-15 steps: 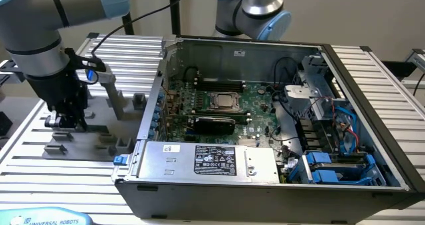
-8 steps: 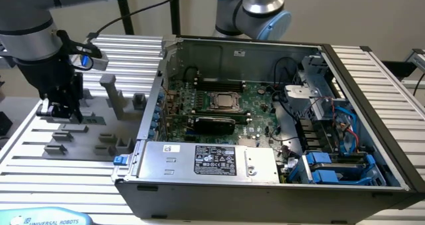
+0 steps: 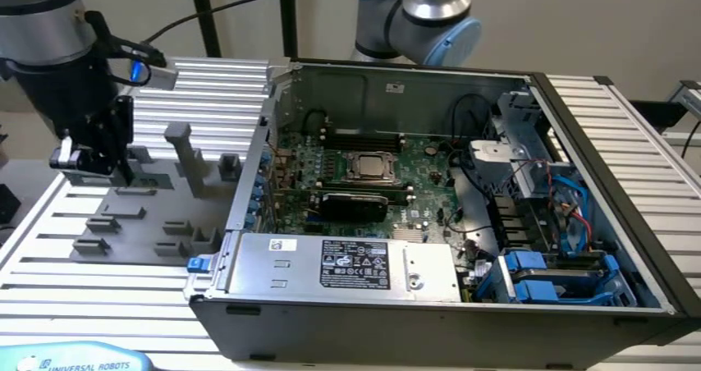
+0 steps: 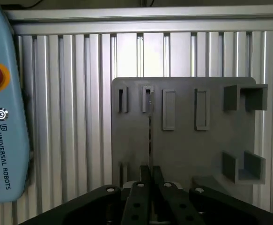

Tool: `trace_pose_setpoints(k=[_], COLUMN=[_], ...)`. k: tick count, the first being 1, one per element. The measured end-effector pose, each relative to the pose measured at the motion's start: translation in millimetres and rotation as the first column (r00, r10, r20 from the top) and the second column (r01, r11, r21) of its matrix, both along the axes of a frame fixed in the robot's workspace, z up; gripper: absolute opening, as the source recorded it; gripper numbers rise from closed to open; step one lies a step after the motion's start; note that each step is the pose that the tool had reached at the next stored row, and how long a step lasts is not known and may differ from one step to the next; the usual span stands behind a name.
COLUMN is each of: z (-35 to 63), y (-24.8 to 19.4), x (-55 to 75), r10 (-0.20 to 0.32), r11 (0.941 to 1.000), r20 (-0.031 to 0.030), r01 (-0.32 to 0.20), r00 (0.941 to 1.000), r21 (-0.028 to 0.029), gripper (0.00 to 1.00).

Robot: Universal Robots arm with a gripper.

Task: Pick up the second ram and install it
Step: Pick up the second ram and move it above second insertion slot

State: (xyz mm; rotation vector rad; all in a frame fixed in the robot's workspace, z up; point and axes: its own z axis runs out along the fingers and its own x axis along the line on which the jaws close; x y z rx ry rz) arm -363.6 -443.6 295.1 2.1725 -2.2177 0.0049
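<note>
In the wrist view the second ram (image 4: 150, 136) is seen edge-on as a thin dark line across the grey holder plate (image 4: 188, 150). It is held in my gripper (image 4: 151, 174), whose two black fingers are pressed together on its middle. In the exterior view my gripper (image 3: 118, 172) is raised above the holder plate (image 3: 143, 223) at that view's left, beside the open computer case. The large green motherboard (image 3: 362, 174) lies inside the case, apart from my gripper.
Grey holder blocks and a tall post (image 3: 180, 153) stand on the plate close to my gripper. The case wall (image 3: 258, 166) rises just to the exterior view's right of the plate. A teach pendant (image 4: 0, 117) lies on the ribbed table. A second arm (image 3: 422, 18) stands behind the case.
</note>
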Motion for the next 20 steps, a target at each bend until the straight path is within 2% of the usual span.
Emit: trace_pose_setpoints(k=[7, 20], z=[31.9, 90.9], y=[0.0, 0.0], x=[19.3, 77.0], r10=[0.000, 0.000], r11=[1.0000, 1.0000], r20=[0.0000, -0.0004], r01=[0.000, 0.000], r00=[1.0000, 1.0000], r21=[0.0001, 0.0007], gripper=[0.14, 0.14])
